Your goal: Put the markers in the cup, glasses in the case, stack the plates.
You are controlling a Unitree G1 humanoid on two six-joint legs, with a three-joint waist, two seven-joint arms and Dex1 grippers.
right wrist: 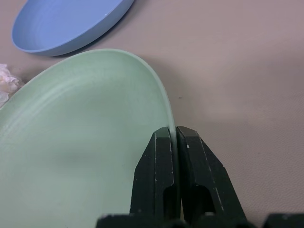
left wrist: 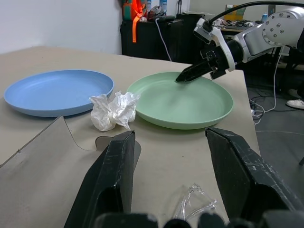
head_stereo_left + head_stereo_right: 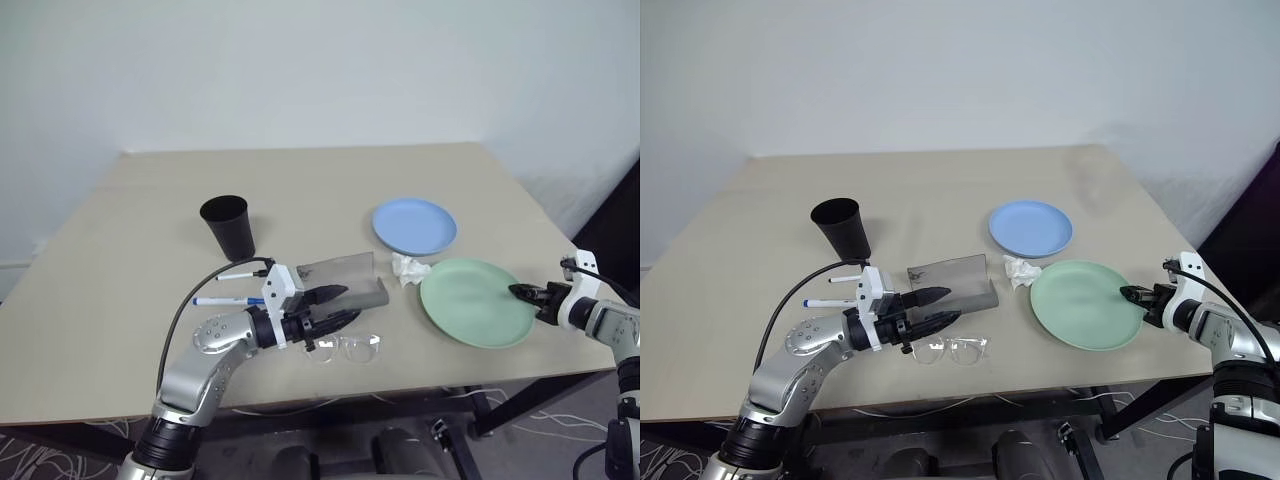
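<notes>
Right gripper (image 1: 173, 135): fingers clamped on the rim of the round pale mint green plastic plate (image 1: 80, 137). Left gripper (image 2: 171, 142): fingers spread apart, holding nothing.

We see a beige table (image 3: 300, 190) with everything spread over its near half. On it stand a black cup (image 3: 228, 226), and beside it two markers (image 3: 228, 287) lie flat. The open grey case (image 3: 345, 281) sits mid-table, glasses (image 3: 346, 347) just before it. A tissue (image 3: 409, 268) lies between the blue plate (image 3: 414, 225) and green plate (image 3: 474, 302).
</notes>
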